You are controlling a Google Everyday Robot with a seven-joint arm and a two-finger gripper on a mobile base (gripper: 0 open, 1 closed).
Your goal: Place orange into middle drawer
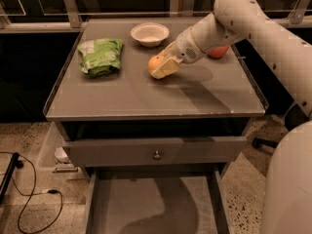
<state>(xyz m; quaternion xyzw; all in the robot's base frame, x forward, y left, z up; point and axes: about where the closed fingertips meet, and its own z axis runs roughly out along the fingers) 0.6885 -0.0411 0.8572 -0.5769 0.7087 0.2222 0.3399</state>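
Observation:
The orange point(155, 62) sits on the grey table top, right of centre. My gripper point(163, 67) reaches down from the right and is closed around the orange, with one pale finger point(166, 69) pressed against its front right side. The other finger is hidden behind the fruit. The orange still rests on the table top. The middle drawer point(151, 206) is pulled out at the bottom of the view, showing its flat grey floor with nothing in it.
A white bowl point(149, 33) stands at the back, and a green bag point(101, 55) lies at the left. A reddish apple point(219, 51) shows behind my arm. The top drawer front with its round knob point(156, 155) is just above the open drawer. Cables point(29, 194) lie on the floor at the left.

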